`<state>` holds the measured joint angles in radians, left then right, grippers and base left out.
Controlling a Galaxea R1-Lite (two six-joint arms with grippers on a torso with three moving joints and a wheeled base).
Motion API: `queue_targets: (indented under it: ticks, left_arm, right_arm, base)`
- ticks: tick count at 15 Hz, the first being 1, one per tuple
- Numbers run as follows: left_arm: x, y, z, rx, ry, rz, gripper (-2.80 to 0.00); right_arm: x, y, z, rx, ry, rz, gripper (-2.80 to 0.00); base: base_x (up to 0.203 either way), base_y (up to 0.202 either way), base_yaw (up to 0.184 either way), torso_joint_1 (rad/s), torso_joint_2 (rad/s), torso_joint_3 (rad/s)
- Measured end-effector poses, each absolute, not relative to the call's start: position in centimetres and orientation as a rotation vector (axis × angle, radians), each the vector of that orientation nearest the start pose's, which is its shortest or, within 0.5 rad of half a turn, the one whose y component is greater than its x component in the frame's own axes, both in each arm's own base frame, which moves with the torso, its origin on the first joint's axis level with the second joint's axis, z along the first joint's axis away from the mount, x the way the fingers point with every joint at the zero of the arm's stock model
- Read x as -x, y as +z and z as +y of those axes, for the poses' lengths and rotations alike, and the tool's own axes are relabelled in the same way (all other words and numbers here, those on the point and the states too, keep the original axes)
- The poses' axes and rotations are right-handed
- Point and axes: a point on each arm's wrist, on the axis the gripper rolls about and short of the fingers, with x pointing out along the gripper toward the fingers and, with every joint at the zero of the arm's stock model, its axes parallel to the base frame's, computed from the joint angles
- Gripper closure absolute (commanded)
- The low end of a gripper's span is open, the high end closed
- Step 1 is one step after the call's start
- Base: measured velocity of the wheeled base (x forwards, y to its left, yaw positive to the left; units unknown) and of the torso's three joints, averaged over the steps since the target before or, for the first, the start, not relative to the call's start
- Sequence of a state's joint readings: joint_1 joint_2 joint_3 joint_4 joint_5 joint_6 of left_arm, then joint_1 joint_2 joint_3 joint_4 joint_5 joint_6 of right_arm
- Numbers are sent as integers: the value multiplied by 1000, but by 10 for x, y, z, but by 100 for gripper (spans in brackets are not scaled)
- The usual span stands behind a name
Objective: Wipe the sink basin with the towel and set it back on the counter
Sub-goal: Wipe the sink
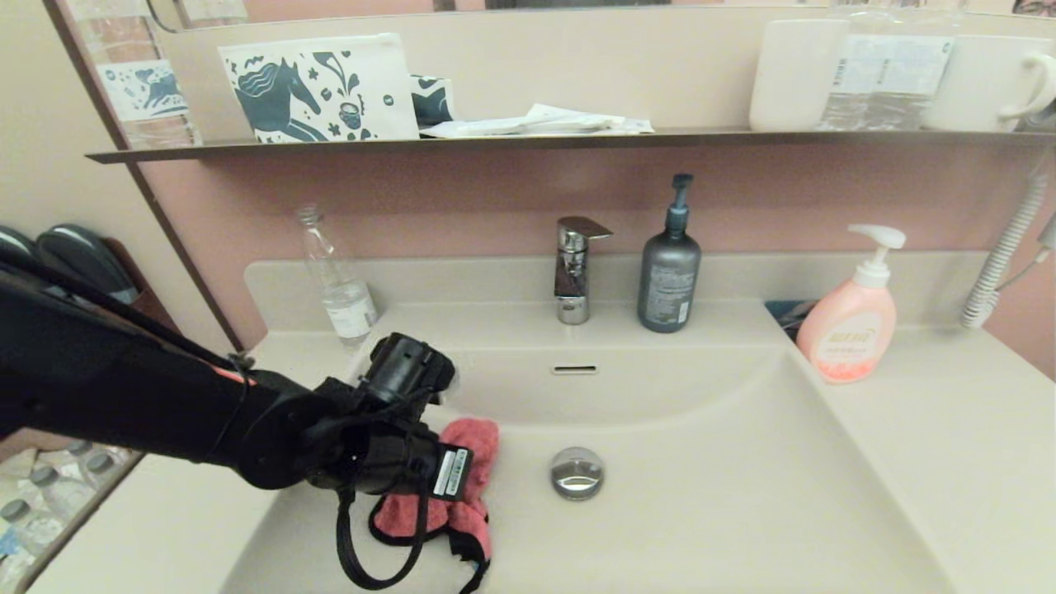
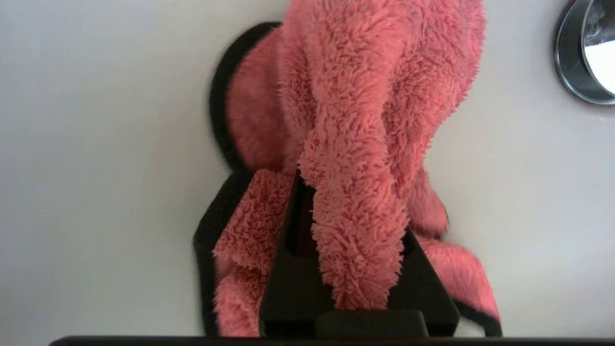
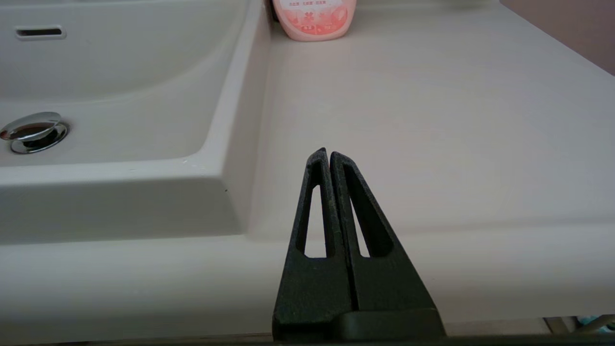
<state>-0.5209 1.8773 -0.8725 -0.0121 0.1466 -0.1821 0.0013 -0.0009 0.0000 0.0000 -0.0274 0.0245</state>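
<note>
The coral-red fuzzy towel (image 1: pixel 474 437) with black trim lies bunched on the left floor of the sink basin (image 1: pixel 701 495), just left of the chrome drain plug (image 1: pixel 577 472). My left gripper (image 2: pixel 350 192) is down in the basin, shut on a fold of the towel (image 2: pixel 355 120), which spreads onto the basin floor (image 2: pixel 96 144) beyond the fingers. The drain plug (image 2: pixel 588 53) shows at that view's edge. My right gripper (image 3: pixel 329 154) is shut on nothing, low at the front edge of the right counter (image 3: pixel 432 120); it is out of the head view.
Along the back of the counter (image 1: pixel 932 412) stand a clear plastic bottle (image 1: pixel 338 280), the chrome faucet (image 1: pixel 573 268), a grey pump bottle (image 1: pixel 669 268) and a pink soap bottle (image 1: pixel 850 318). A dark wall shelf (image 1: pixel 528 140) hangs above. A coiled cord (image 1: pixel 1002 256) hangs at far right.
</note>
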Motion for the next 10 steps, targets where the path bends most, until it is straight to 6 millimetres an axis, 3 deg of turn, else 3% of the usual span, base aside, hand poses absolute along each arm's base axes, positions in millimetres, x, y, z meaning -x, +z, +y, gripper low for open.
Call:
queue_targets:
  ticks: [5,10]
  left_arm:
    - [-276,49,-169,-135,-321,809,0]
    - [-295,41,-189,-132,-346,774,0]
  right_arm:
    - [23,75,-1,-24,-26,-1,0]
    - [23,75,-1,-24,-27,-1,0]
  base:
    - [0,0,0,0,0,0]
    - [0,0,0,0,0,0]
